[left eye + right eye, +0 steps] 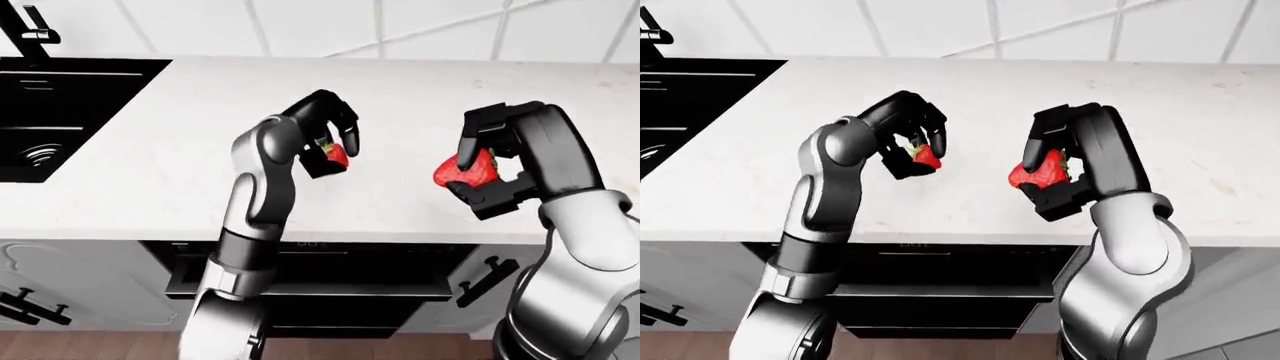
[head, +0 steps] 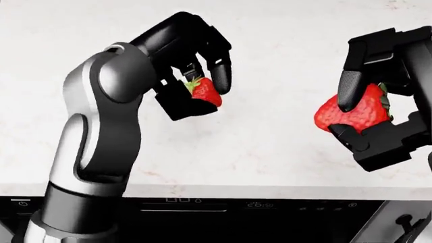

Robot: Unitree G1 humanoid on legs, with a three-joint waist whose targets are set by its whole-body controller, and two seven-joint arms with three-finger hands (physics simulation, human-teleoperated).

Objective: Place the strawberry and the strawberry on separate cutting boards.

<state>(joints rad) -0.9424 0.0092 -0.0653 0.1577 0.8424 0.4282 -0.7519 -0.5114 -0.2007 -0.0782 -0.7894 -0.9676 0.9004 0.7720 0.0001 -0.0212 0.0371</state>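
- White stone counter (image 1: 200, 187) runs across the eye views, with pale wall tiles (image 1: 300, 26) above it, a black sink (image 1: 60, 112) at the left and dark oven fronts (image 1: 340, 285) beneath its edge.
- Left hand (image 2: 196, 76) is raised over the counter, its black fingers (image 2: 221, 71) curled round a small strawberry (image 2: 204, 92), pinching it against the lower pad.
- Right hand (image 2: 378, 109) is held up well apart from the left, fingers closed on a larger strawberry (image 2: 354, 114): one fingertip presses its top, the lower block supports it from beneath.
- Both berries are clear of the counter, gripped in the air.
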